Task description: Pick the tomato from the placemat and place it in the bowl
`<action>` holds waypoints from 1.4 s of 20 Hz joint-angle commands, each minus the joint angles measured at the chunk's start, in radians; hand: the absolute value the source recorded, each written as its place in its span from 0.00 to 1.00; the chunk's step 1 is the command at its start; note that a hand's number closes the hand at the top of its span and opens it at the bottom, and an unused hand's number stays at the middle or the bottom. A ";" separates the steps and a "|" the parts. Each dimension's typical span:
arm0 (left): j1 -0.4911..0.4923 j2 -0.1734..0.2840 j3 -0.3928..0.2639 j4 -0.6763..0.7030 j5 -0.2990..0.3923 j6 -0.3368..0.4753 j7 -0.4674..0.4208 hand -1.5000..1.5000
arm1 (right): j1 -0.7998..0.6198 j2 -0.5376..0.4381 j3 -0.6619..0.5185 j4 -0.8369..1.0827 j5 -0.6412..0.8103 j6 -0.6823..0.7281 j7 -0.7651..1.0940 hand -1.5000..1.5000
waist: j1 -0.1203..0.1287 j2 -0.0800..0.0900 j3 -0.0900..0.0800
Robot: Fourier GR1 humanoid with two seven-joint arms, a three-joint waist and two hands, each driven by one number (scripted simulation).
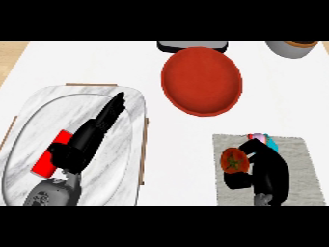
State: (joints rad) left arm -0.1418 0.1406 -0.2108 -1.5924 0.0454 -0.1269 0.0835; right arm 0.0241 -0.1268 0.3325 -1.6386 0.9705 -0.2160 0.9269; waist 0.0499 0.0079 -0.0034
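While curled round tomato, right hand over placemat, bowl well apart.

I counted one tomato on the single grey placemat near the counter's right front corner, and one red bowl toward the back edge at the middle. There was one marble tray along the left side with one red block lying on it, one dark object at the back edge behind the bowl, and one grey pot at the back right corner. Two black hands showed, the left hand over the tray and the right hand over the placemat.
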 commanded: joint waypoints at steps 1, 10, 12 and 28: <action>-0.044 -0.022 -0.048 0.001 -0.009 -0.026 -0.001 0.50 | -0.199 0.055 0.177 0.105 0.057 0.168 -0.021 1.00 | 0.109 0.026 -0.002; -0.080 -0.027 -0.032 0.052 -0.009 -0.029 -0.001 0.50 | -0.742 0.126 0.266 0.421 0.062 0.326 0.169 1.00 | 0.082 0.014 0.001; -0.045 -0.029 -0.056 0.026 -0.022 -0.027 -0.003 0.50 | -0.818 0.126 0.294 0.477 0.063 0.242 0.202 1.00 | 0.071 0.007 0.002; -0.056 -0.028 -0.001 0.071 -0.032 -0.002 -0.029 0.50 | -1.140 0.126 0.205 0.782 0.022 -0.176 0.251 1.00 | 0.018 0.007 0.002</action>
State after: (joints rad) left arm -0.1883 0.1154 -0.2166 -1.5225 0.0222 -0.1375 0.0488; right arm -1.0821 -0.0083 0.5383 -0.9882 1.0008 -0.2681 1.0730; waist 0.0780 0.0127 -0.0014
